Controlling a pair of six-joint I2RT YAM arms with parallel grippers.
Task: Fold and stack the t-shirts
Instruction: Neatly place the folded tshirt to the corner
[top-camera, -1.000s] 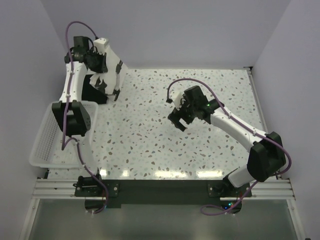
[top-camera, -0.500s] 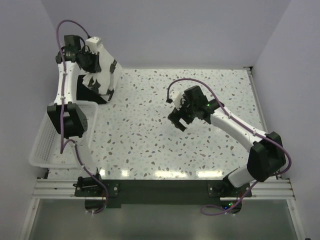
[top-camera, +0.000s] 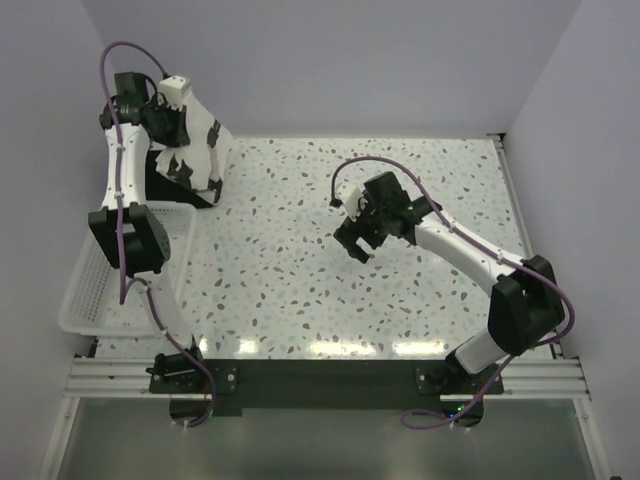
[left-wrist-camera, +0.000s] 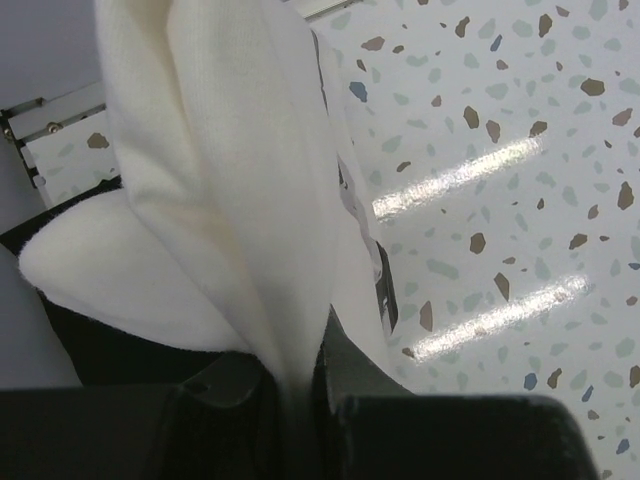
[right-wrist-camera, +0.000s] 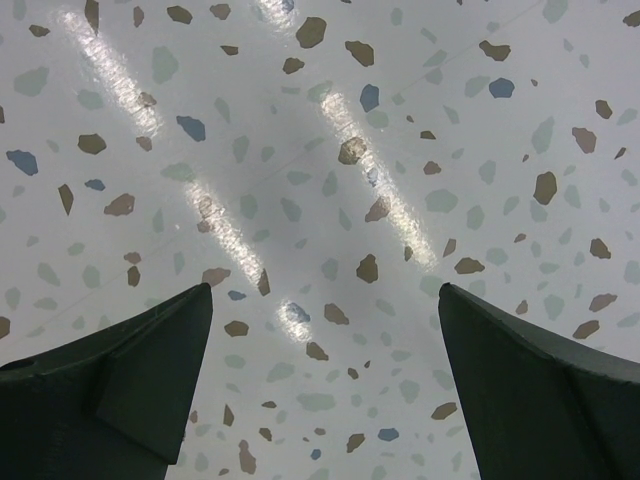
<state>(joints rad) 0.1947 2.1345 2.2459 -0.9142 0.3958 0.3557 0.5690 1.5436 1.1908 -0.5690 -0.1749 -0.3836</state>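
Speckled terrazzo tabletop (top-camera: 300, 290), pale lilac walls (top-camera: 350, 60) around it. At the far left corner the left gripper (left-wrist-camera: 295, 385) is clamped on the off-white cream cloth t-shirt (left-wrist-camera: 220, 200), raised so it hangs free, likely for stacking. It hangs above the black cloth t-shirt (top-camera: 178, 188). The right gripper (right-wrist-camera: 322, 290) hovers mid-table, jaws wide apart, probably ready to take a hem

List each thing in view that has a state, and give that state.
left gripper: shut on the cream t-shirt
cream t-shirt: held up, hanging folded from the left gripper
black t-shirt: lying flat on the table, folded
right gripper: open, empty, above the table
basket: upright at the table's left edge
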